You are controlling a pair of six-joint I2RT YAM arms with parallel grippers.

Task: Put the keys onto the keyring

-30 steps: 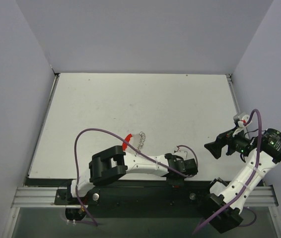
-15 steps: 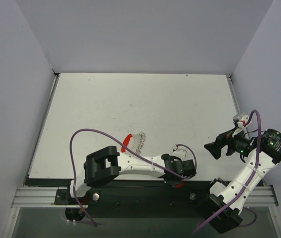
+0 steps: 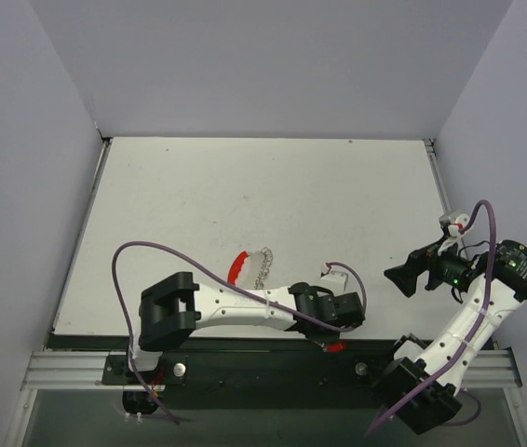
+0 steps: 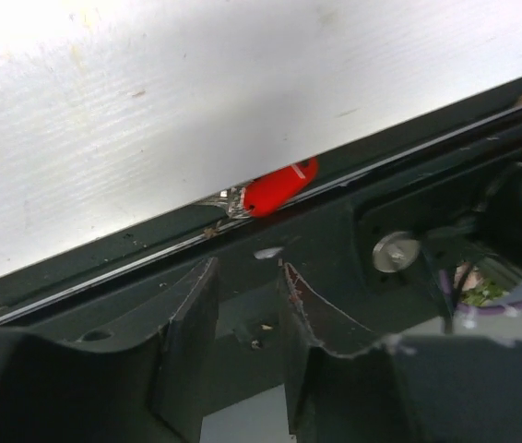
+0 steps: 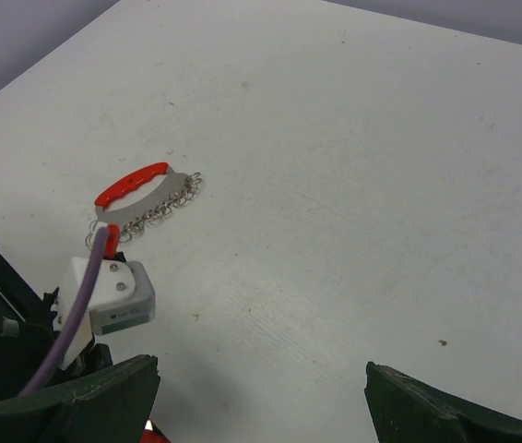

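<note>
The keyring (image 3: 238,267) is a red curved band lying on the white table, with its own silver rings along its right side. It also shows in the right wrist view. My left gripper (image 3: 334,328) hangs over the table's near edge, above the keys. Its fingers (image 4: 192,314) stand apart with nothing between them, so the left gripper (image 4: 243,295) is open. My right gripper (image 3: 397,277) hovers wide open at the right, and in its own view the right gripper (image 5: 261,406) is empty.
The keys, a small red piece with a silver end (image 4: 278,187), lie on the black rail (image 4: 104,268) at the table's near edge, just ahead of the left fingers; the top view shows this red piece (image 3: 335,347) too. Grey walls enclose the table (image 3: 273,186).
The left arm's elbow has swung to the left and its wrist has shifted slightly left. The small red piece now shows on the rail. The right arm has barely moved.
</note>
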